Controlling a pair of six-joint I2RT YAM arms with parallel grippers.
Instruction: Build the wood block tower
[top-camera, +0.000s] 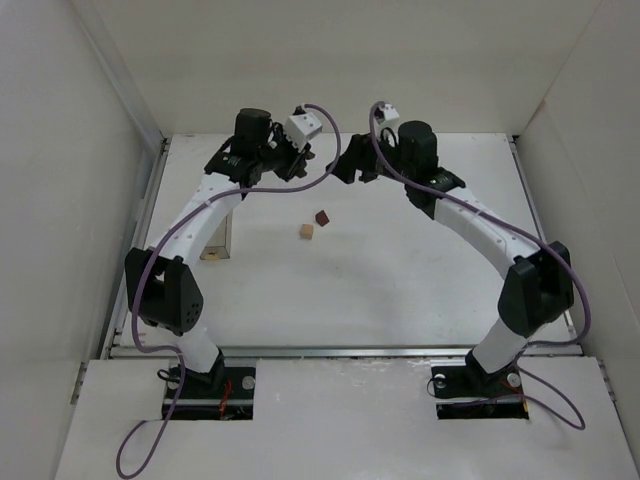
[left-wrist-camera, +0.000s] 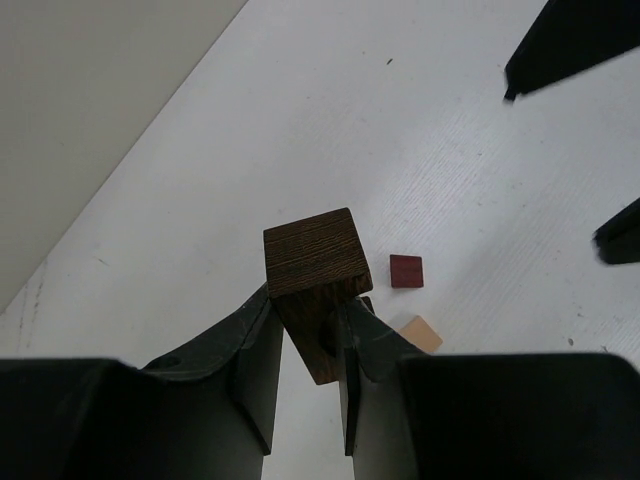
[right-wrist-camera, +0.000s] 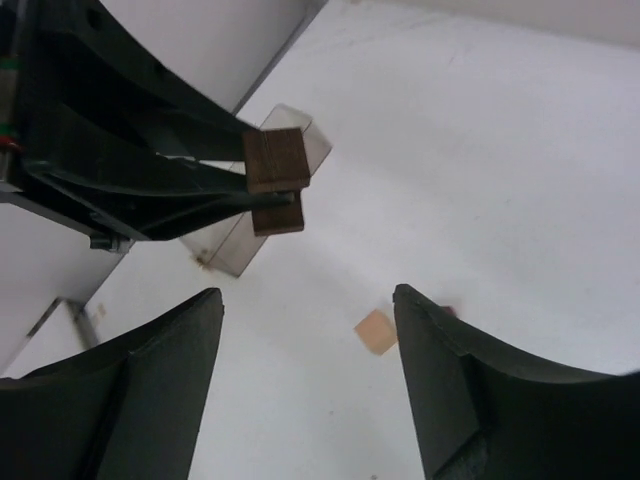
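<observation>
- Left wrist view: the dark brown block (left-wrist-camera: 315, 262) sits clamped between the two dark fingers of the left hand (left-wrist-camera: 308, 330). The jaws are narrow and press on its lower half, while its grained end face sticks out beyond the tips, above the bench.
- The same view shows the maroon piece (left-wrist-camera: 406, 271) flat on the bench past the held block. The tan cube (left-wrist-camera: 422, 333) lies nearer, partly hidden by the hand's right finger. The two are close together but not touching.
- The right wrist view shows the grip from the other side, with the block's square end poking out on both sides of the left hand's fingers.
- The right hand (right-wrist-camera: 305, 300) is spread wide with nothing in it. The tan cube lies on the bench between its fingers, and only a sliver of maroon shows at the edge of the right-side finger.
- Only the right wrist view shows the clear box (right-wrist-camera: 228, 250) well, standing on the bench behind the held block near the side wall.
- The top view places both hands at the far end of the bench, facing each other. The two loose blocks lie nearer the bases, about midway between the arms.
- The bench (top-camera: 400, 280) is white and matte, with faint scuffs.
- Plain pale walls (top-camera: 60, 200) enclose it on three sides, and purple cables (top-camera: 140, 320) trail along both arms.
</observation>
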